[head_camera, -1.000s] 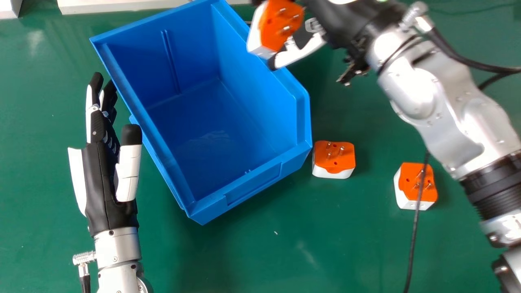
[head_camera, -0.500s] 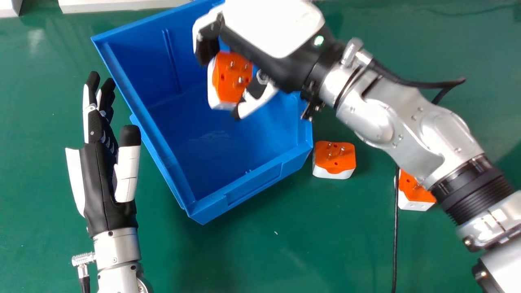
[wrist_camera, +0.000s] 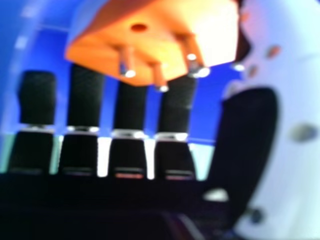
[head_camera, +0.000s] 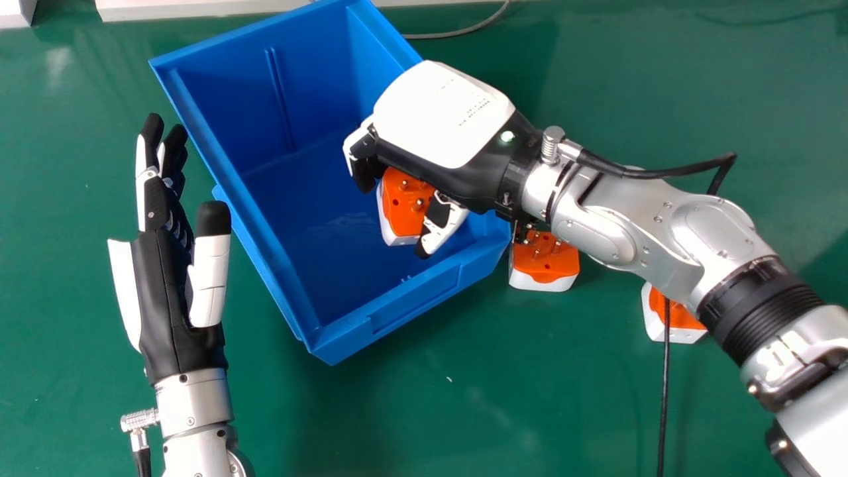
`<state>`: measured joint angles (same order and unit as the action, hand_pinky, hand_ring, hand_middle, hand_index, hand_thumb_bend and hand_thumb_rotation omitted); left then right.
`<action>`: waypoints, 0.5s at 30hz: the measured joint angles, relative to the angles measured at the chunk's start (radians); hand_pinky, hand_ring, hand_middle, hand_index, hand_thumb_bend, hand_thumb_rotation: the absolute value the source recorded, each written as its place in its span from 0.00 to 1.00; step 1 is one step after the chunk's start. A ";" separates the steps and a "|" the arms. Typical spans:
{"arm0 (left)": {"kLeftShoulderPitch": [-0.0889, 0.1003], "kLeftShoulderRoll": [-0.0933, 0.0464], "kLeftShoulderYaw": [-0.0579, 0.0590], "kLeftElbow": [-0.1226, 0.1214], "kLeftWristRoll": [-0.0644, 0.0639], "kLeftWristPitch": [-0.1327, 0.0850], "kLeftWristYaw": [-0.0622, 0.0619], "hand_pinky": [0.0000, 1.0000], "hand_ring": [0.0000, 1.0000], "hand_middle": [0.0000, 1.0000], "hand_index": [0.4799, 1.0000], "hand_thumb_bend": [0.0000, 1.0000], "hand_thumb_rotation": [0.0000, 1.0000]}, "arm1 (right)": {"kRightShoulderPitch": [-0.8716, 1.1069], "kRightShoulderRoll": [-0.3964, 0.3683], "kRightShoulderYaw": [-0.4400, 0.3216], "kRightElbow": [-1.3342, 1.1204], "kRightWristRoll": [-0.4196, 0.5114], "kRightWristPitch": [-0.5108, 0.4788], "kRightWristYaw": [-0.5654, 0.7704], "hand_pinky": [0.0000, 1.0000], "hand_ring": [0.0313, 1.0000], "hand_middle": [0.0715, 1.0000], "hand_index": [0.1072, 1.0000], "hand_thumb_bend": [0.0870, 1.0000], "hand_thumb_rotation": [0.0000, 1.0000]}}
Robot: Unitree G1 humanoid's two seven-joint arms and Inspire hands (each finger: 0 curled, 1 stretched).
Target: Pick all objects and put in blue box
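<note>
There are three plug adapters (head_camera: 544, 270) and one blue box (head_camera: 414, 301).

No print legible

The box (head_camera: 391, 311) stands on the surface (head_camera: 464, 417), between the left hand (head_camera: 169, 285) on its left and two adapters on its right. The nearer adapter (head_camera: 546, 265) lies just beside the box's near right corner; the farther adapter (head_camera: 656, 324) lies well apart, right and slightly nearer the robot, partly under the right forearm (head_camera: 636, 218). A third adapter (head_camera: 401, 209) is over the box's opening, between the right hand's (head_camera: 440, 116) thumb and fingers. Behind the box runs a ledge (head_camera: 199, 8).
</note>
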<state>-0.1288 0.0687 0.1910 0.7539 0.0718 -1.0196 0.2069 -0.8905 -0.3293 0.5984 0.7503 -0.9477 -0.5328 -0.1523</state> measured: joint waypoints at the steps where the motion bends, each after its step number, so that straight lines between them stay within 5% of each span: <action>1: 0.000 0.000 0.000 0.000 0.002 0.000 0.000 0.97 0.95 0.93 0.90 0.94 0.92 | -0.003 0.002 0.002 0.009 0.000 0.002 -0.003 0.35 0.43 0.45 0.47 0.45 0.00; 15: 0.000 0.000 -0.005 0.001 0.008 0.000 0.011 0.97 0.95 0.93 0.90 0.94 0.93 | -0.036 0.029 0.028 0.113 -0.005 0.021 -0.064 0.35 0.44 0.45 0.46 0.45 0.00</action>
<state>-0.1291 0.0689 0.1861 0.7549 0.0803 -1.0199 0.2177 -0.9262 -0.2998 0.6259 0.8635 -0.9523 -0.5116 -0.2158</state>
